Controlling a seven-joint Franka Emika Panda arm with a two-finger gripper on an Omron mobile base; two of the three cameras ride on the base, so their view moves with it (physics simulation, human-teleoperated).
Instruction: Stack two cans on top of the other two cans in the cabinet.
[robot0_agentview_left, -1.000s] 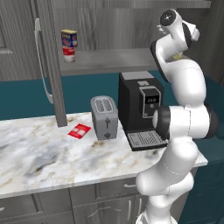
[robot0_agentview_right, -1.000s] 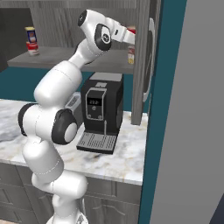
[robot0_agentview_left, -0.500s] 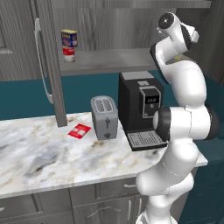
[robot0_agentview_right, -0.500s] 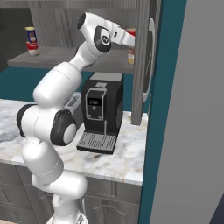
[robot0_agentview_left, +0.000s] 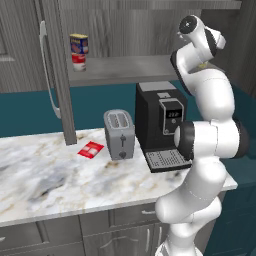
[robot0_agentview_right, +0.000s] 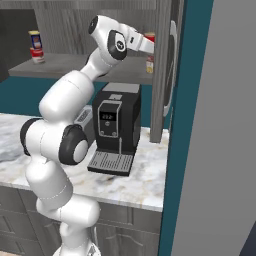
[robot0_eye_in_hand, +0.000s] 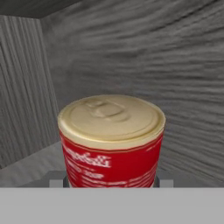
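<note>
My gripper (robot0_agentview_right: 146, 42) is shut on a small red can (robot0_eye_in_hand: 111, 144) with a pale lid, held upright deep inside the grey cabinet (robot0_agentview_left: 130, 67). The dark fingertips (robot0_eye_in_hand: 65, 181) just show on both sides of its base. From the right base view this held can (robot0_agentview_right: 149, 38) hangs right above the pale cream can (robot0_agentview_right: 149, 64) on the shelf; whether they touch I cannot tell. At the shelf's left end the blue can with yellow rim (robot0_agentview_left: 79, 43) stands stacked on another red can (robot0_agentview_left: 79, 62).
The open cabinet door (robot0_agentview_left: 59, 75) with its long pale handle (robot0_agentview_left: 47, 75) hangs left of the shelf. On the marble counter (robot0_agentview_left: 45, 175) stand a black coffee machine (robot0_agentview_left: 160, 120) and a grey toaster (robot0_agentview_left: 119, 134), with a red packet (robot0_agentview_left: 91, 149) beside it.
The arm has hardly shifted. The red can stays in the grip above the cream can.
</note>
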